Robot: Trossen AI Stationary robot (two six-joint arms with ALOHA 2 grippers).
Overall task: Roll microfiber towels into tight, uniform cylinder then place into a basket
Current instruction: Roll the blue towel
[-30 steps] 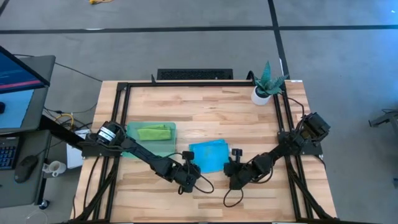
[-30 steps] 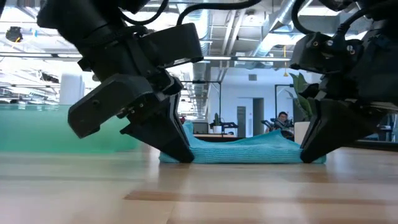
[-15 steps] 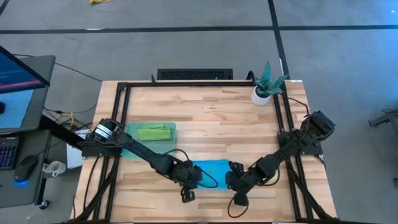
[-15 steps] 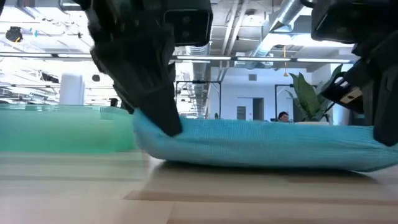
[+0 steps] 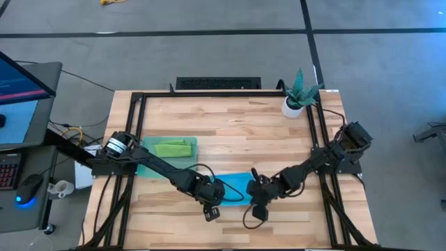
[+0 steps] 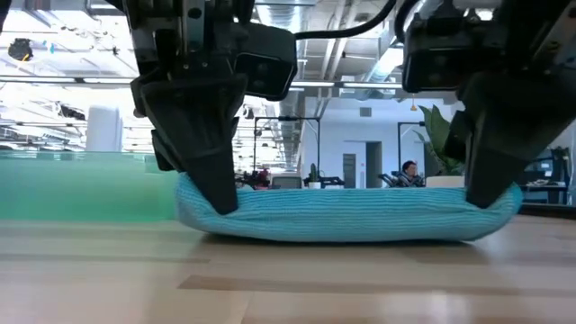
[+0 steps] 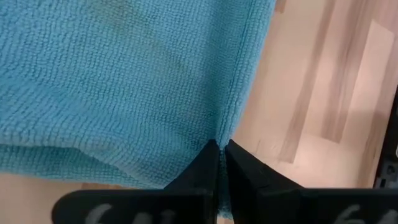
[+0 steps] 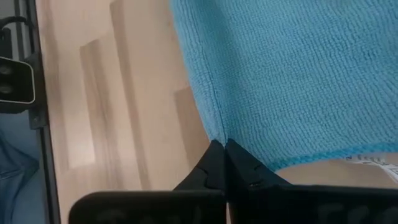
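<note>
The left hand (image 6: 216, 202) is pinched closed on one end of the blue towel (image 6: 346, 216); the right hand (image 6: 481, 198) is pinched closed on the opposite end. The towel hangs between both hands, lifted just off the bench (image 5: 230, 129)

Open wood across the far half of the table (image 5: 230, 118). Obstacles: potted plant (image 5: 298, 94) at far right corner, basket (image 5: 143, 166) with green towel (image 5: 172, 148) mid-left, blue towel (image 5: 235, 185) front-center with both arms converging on it. Front edge strip clear except dangling cable loops (image 5: 247, 222).
</note>
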